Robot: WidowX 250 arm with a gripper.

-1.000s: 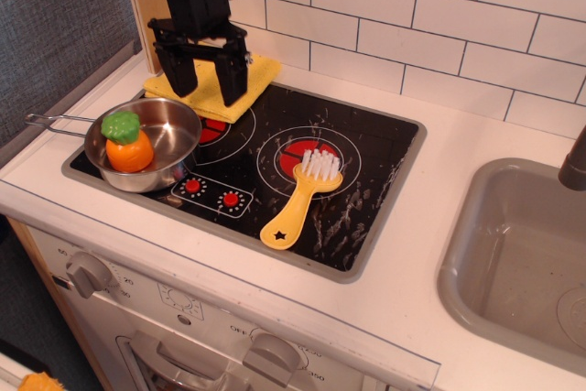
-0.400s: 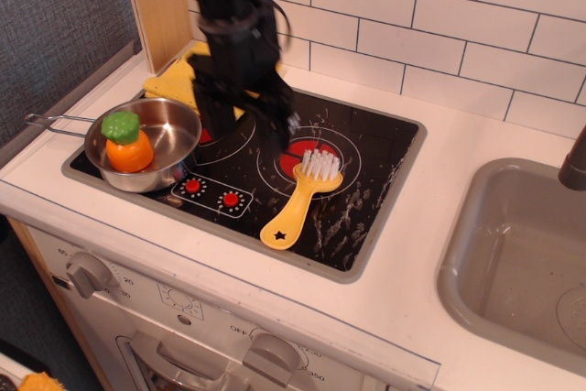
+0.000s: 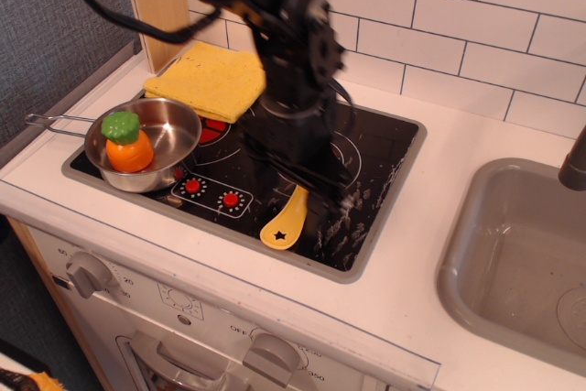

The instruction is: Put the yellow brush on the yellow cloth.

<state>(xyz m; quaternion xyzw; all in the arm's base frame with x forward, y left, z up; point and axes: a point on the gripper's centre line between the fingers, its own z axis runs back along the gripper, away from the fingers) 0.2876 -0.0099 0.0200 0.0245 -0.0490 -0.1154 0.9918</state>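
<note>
The yellow brush (image 3: 285, 221) lies on the black toy hob (image 3: 375, 157). Only its handle with the star-shaped hole shows; the bristle head is hidden under my arm. My gripper (image 3: 305, 180) is blurred by motion, low over the brush head, and its fingers look spread open on either side of it. The yellow cloth (image 3: 211, 80) lies flat at the hob's back left corner, uncovered, well to the left of the gripper.
A steel pot (image 3: 174, 130) with a long handle sits on the front left burner and holds an orange toy vegetable with a green top (image 3: 127, 144). A grey sink (image 3: 517, 254) is at the right, with a dark faucet (image 3: 574, 164). A tiled wall runs behind.
The arm has swung from above the yellow cloth to the right and down, over the brush head. The cloth is now uncovered. The brush has not moved.
</note>
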